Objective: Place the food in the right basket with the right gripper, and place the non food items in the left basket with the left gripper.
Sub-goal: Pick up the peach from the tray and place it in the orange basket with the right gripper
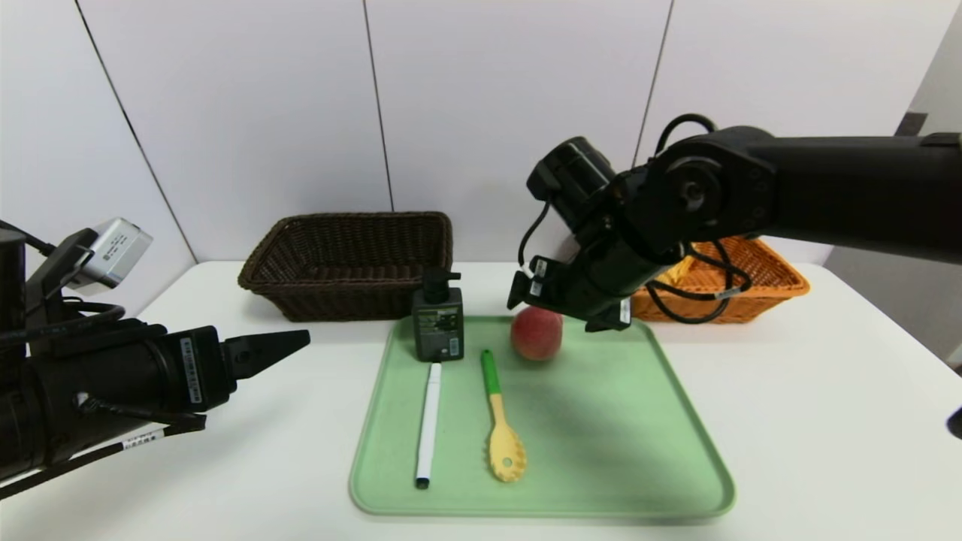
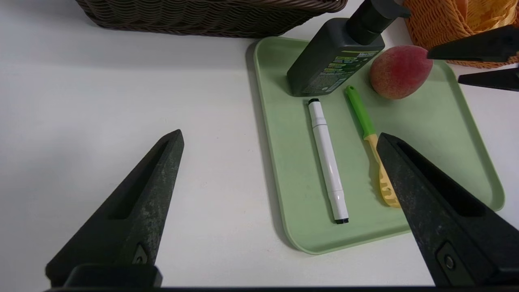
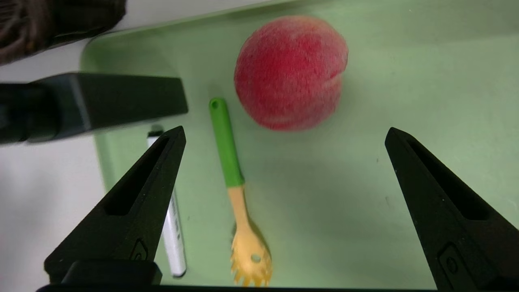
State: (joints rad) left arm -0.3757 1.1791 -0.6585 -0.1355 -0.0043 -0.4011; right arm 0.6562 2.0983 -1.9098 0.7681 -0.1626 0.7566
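Right end effector (image 1: pixel 560 304) is hanging over the peach (image 1: pixel 536 333) at the tray's (image 1: pixel 676 451) far edge, fingers spread wide, nothing in them; the right wrist view shows the peach ahead of the two tips, closer to neither by much, with clear tray on its open side. Taking the spoon (image 1: pixel 502 432) as the dial centre in the head view, the peach is sitting at about 1 o'clock, the bottle (image 1: pixel 437 319) at 11, the pen (image 1: pixel 428 424) at 9, lying parallel to the spoon. The spoon's green handle end is lying just beside the peach, apart from it as far as I can tell. My read: this is the approach for the food pick, with some food already in the orange basket. To do it well: be centring the peach between the fingers before dropping, keeping the inner finger out of the gap by the spoon handle so it is not getting dragged, and be closing at the widest part, gently, since a round fuzzy fruit will likely be rolling or squirting out if pinched low or off-centre. Lift straight up before swinging to the orange basket (image 1: pixel 782 289), sitting around 2 o'clock behind the arm. Left end effector (image 1: pixel 267 352) is parked off the tray at about 9 o'clock over the bench (image 1: pixel 827 421), fingers also spread, empty. Brown basket (image 1: pixel 346 263) is waiting at 11 o'clock, past the bottle.
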